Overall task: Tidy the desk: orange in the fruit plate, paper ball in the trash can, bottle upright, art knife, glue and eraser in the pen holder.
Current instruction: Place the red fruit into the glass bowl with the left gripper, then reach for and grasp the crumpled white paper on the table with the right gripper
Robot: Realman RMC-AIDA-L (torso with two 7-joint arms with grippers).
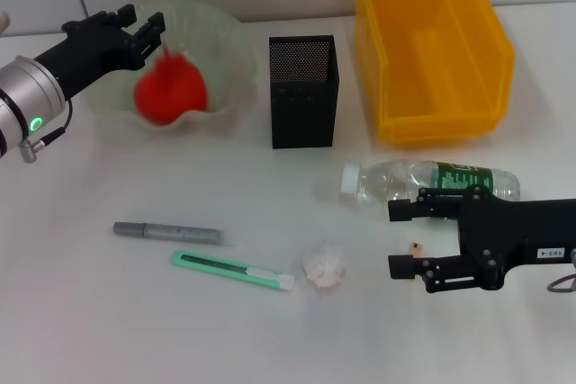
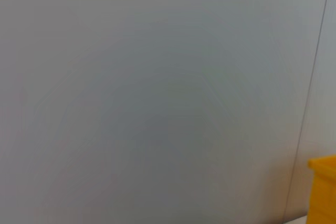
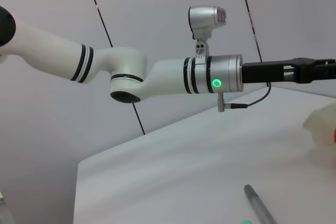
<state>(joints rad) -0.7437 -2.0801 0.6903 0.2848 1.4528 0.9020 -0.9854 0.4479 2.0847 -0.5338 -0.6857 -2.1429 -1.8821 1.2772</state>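
step: orange (image 1: 169, 92) is seen lying in the plate (image 1: 229, 60), so that item is judged done; left gripper (image 1: 144, 29) hangs just above it, fingers apart and holding nothing.
next: paper ball (image 1: 324, 264) lies at 9 o'clock of the right gripper (image 1: 403, 240), whose fingers are spread and bare; a short reach and closing is called for (a guess), then the bin (image 1: 432, 123).
bottle (image 1: 427, 182): on its side, at 6 o'clock of the bin.
knife (image 1: 232, 270): flat, at 9 o'clock of the ball.
writing: green bottle label and white tag on the right arm, neither readable.

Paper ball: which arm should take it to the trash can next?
Right. The right pincer hangs open above the table just beside the paper ball, with the trash can on its side. The left pincer is far off over the fruit plate.
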